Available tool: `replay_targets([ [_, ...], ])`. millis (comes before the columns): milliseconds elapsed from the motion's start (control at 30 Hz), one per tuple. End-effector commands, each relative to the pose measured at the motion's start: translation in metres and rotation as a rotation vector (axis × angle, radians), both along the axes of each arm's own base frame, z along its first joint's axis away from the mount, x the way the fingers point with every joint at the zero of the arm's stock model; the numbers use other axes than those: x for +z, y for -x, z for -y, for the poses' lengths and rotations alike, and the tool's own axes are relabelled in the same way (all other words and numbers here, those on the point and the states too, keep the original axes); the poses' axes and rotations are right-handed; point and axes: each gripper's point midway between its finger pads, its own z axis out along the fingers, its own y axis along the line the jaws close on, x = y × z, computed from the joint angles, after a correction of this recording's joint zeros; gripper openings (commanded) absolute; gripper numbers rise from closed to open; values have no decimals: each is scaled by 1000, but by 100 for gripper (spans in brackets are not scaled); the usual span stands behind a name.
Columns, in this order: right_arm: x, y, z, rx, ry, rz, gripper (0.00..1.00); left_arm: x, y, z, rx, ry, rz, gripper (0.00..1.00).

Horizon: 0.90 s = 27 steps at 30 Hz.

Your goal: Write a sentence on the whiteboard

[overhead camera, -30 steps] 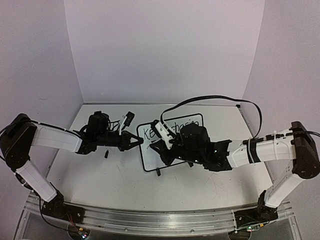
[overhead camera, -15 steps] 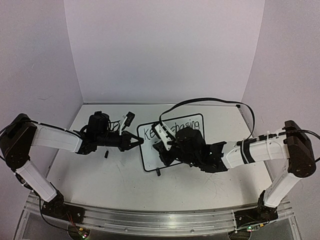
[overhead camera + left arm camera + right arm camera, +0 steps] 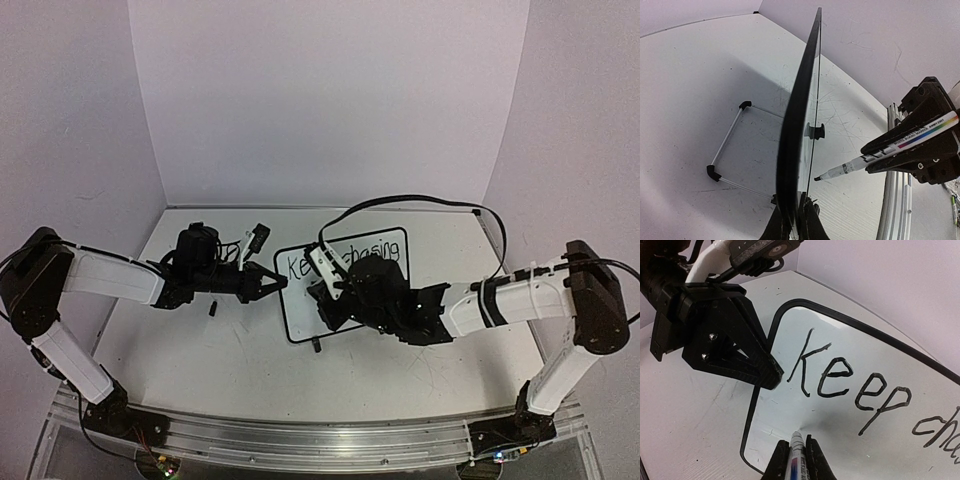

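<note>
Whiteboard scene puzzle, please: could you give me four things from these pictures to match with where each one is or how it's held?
Things
1. whiteboard
2. marker
3. word "keep"
4. wire stand

Places or states
A. pinched between the right fingers, tip aimed at the board
B. on the table, on the board's side away from the marker
C. clamped at its edge by the left fingers
D. written in black on the board's face

Pairs: 1-C, 2-A, 3-D, 4-B
</note>
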Motion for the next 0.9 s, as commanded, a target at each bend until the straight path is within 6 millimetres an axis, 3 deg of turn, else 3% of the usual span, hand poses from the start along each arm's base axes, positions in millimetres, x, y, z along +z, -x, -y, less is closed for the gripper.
replay_targets([
  [0,18,-3,-15,15,-60,10,0,10,-30,-14,134,-53,110,0],
  [567,11,-11,-11,-42,-36,12,0,10,-29,-14,131,-58,113,0],
  [867,10,-11,-19,-20,-45,6,0,9,-29,-15,136,-64,114,0],
])
